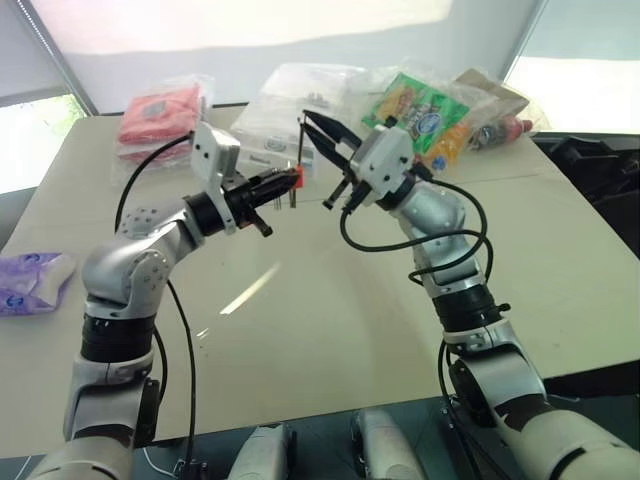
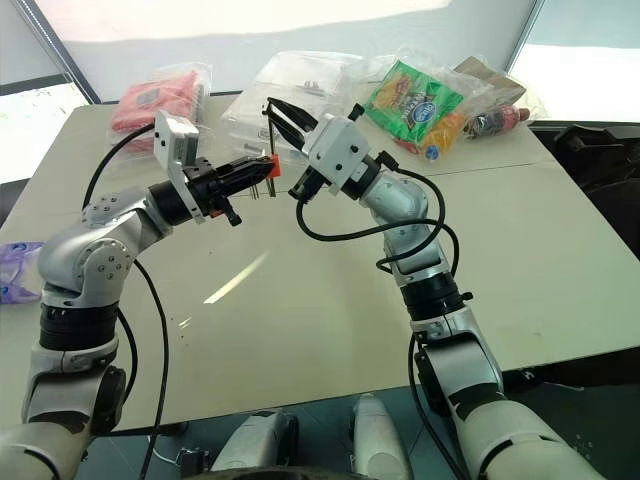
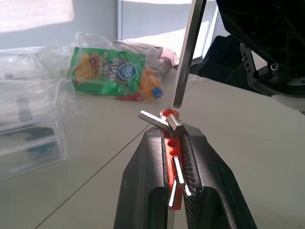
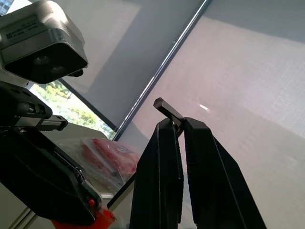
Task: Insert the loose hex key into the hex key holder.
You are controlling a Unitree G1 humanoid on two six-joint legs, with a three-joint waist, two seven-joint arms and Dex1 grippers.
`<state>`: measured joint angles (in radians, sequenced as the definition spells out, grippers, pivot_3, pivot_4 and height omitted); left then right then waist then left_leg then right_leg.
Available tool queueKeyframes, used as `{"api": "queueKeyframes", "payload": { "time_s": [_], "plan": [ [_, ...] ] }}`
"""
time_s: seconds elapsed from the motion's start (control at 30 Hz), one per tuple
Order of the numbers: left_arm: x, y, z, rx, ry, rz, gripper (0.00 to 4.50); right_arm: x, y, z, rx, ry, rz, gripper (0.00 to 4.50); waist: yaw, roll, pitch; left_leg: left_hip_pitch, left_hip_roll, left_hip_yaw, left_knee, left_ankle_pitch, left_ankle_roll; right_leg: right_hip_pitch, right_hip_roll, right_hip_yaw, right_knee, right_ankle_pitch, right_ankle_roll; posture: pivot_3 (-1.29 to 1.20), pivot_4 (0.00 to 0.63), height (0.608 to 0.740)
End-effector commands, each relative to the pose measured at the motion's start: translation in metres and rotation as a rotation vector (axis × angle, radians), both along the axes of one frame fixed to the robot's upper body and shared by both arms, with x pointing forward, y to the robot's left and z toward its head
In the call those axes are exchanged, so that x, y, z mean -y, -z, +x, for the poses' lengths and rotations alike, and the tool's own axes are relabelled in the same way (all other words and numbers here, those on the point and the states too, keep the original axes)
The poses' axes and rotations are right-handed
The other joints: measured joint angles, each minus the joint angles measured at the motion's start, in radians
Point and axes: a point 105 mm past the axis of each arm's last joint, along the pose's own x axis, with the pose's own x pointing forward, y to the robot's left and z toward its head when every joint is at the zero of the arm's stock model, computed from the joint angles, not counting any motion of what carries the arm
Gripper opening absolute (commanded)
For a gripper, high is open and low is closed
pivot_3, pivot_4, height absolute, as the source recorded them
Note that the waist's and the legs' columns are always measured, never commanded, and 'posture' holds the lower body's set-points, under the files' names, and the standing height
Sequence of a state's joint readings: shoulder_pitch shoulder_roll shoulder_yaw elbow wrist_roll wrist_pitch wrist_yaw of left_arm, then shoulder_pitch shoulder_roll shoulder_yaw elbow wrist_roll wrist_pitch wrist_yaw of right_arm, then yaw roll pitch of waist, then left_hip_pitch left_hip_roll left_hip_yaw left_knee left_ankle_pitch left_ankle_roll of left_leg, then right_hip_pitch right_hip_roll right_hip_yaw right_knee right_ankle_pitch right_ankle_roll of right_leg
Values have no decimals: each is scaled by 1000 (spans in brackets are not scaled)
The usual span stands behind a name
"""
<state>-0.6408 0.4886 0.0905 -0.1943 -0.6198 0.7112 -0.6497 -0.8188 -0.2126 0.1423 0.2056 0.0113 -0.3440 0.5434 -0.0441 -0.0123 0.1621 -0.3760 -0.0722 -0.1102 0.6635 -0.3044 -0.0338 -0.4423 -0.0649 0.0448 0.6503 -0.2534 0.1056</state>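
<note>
My left gripper (image 1: 285, 183) is shut on the hex key holder (image 1: 297, 177), a small orange-red block held above the table with short keys sticking from it. In the left wrist view the holder (image 3: 167, 143) sits clamped between the black fingers (image 3: 143, 167). My right gripper (image 1: 308, 118) is shut on the bend of the loose hex key (image 1: 301, 140), a thin dark L-shaped rod. Its long leg hangs down, and the tip (image 3: 177, 102) stands just above the holder's top. The right wrist view shows the short leg (image 4: 167, 107) poking out past the fingertips.
The pale table (image 1: 300, 320) carries clutter along its far edge: a red packet (image 1: 160, 110), clear plastic boxes (image 1: 270, 110), a green snack bag (image 1: 420, 105) and a bottle (image 1: 500, 130). A purple-and-white packet (image 1: 30, 280) lies at the left edge.
</note>
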Motion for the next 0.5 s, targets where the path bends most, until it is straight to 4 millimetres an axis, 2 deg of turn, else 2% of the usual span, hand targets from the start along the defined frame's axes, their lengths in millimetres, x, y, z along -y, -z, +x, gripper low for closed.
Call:
{"api": "queueKeyframes", "payload": {
  "time_s": [0.03,0.5],
  "plan": [
    [4,-14,-6,64,18,-8,0,-2,-4,-3,20,-8,16,37,0,0,0,0,0,0,0,0,0,0,0,0,0,0,0,0,150,740],
    [4,-14,-7,63,21,-8,0,-2,0,1,12,-3,3,37,0,0,0,0,0,0,0,0,0,0,0,0,0,0,0,0,150,740]
  ]
}}
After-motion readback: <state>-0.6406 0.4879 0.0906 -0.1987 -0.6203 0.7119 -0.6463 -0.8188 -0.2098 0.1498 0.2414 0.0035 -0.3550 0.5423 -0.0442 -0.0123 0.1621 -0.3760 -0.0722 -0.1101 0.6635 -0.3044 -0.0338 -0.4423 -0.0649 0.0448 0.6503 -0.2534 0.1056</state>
